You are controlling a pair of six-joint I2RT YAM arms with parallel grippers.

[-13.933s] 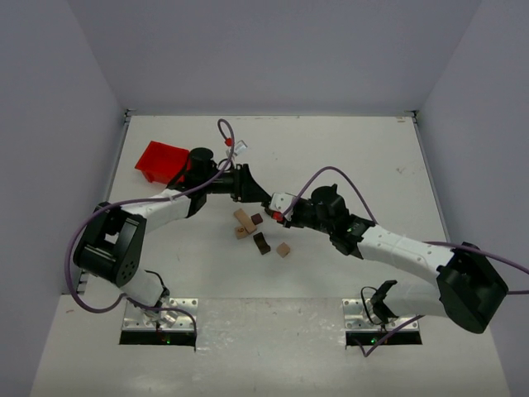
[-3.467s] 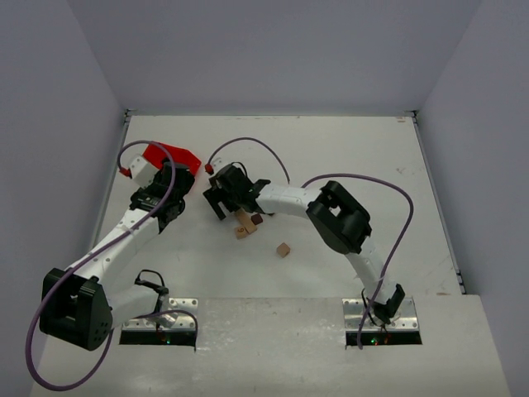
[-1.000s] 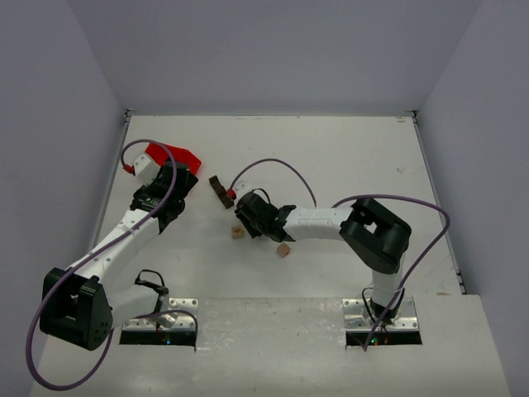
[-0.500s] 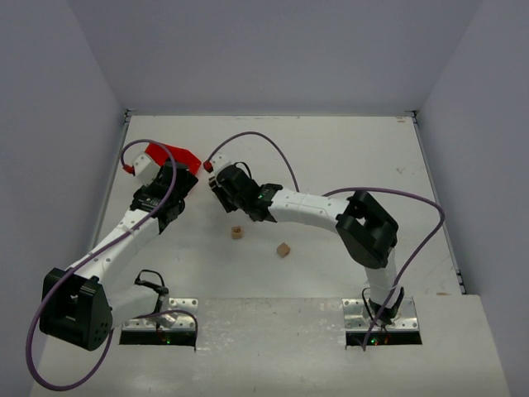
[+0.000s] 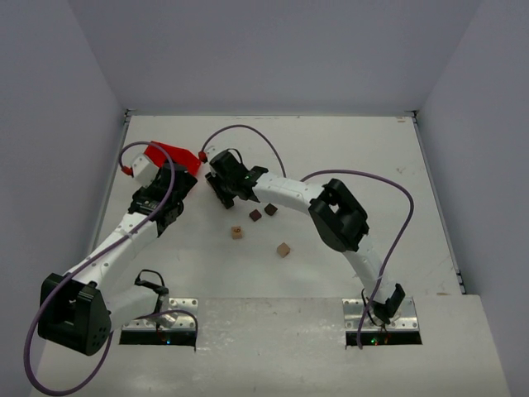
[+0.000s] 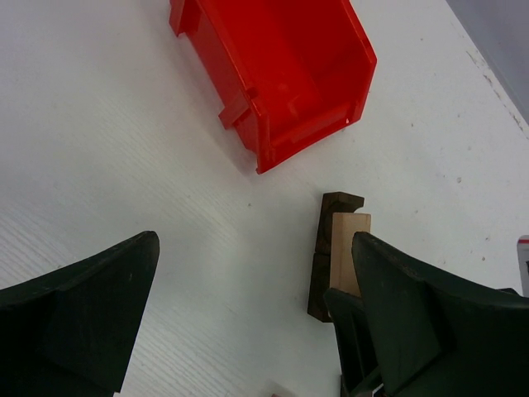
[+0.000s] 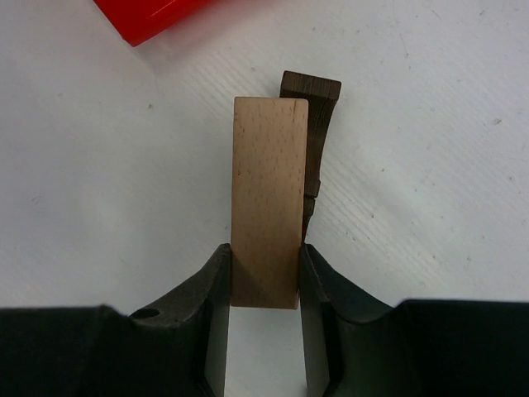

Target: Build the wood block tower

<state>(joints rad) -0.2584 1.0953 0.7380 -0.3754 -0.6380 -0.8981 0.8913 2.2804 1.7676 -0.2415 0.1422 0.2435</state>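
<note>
1. Counting from above, four loose cubes lie on the table (image 5: 347,149): two dark brown cubes (image 5: 255,215) side by side and two light tan cubes (image 5: 237,233) nearer the arm bases. There is one red bin (image 5: 169,155).
2. The right gripper (image 7: 264,256) clamps one long tan block (image 7: 266,182), with a dark piece (image 7: 310,91) right alongside it, just beside the bin.
3. The left gripper (image 6: 253,240) gapes wide, holding nothing.
4. From above, the right gripper hides its blocks, and whether they touch the table is unclear.

Your left hand (image 6: 252,248) gapes wide, pointing toward 12 o'clock. Your right arm stretches toward 10 o'clock, its hand (image 7: 264,277) pinching a tan block (image 7: 266,198).
</note>
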